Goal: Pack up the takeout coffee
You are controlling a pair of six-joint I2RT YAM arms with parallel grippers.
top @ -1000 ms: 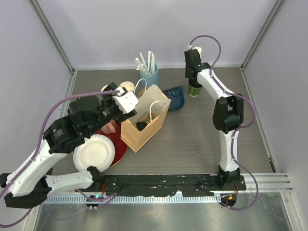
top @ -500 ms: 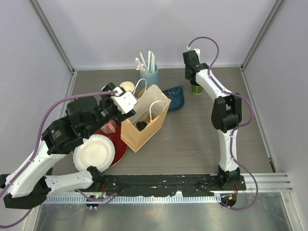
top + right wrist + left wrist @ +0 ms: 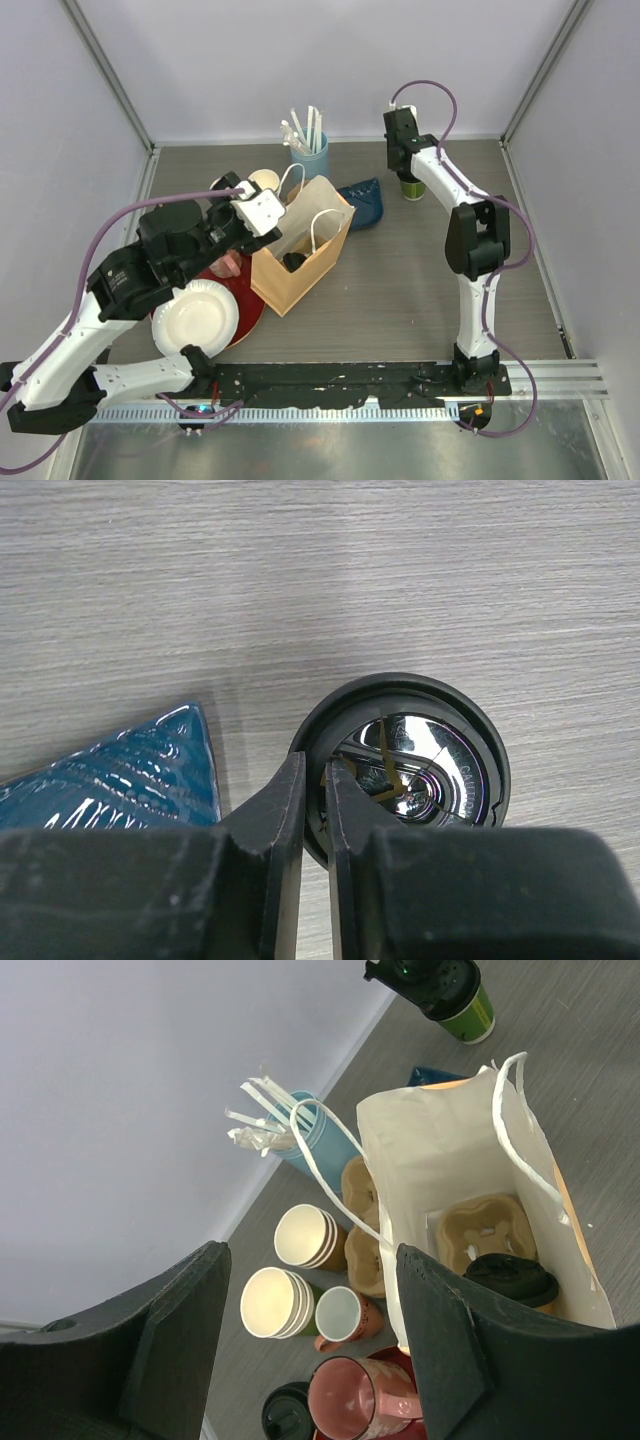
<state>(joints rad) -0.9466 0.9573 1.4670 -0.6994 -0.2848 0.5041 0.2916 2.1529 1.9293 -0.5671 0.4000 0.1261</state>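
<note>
One black-lidded cup sits in the tan paper bag; my right tool grips the unpacked green black-lidded paper cup; left tool released.

The bag stands mid-table with one lidded cup inside. The other lidded cup stands further back to the right, just beside the pouch.

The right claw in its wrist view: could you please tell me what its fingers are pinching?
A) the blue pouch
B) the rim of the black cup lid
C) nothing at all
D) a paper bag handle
B: the right claw has one finger outside and one inside the rim of the black lid on the green cup, while the blue pouch lies off to the side.
</note>
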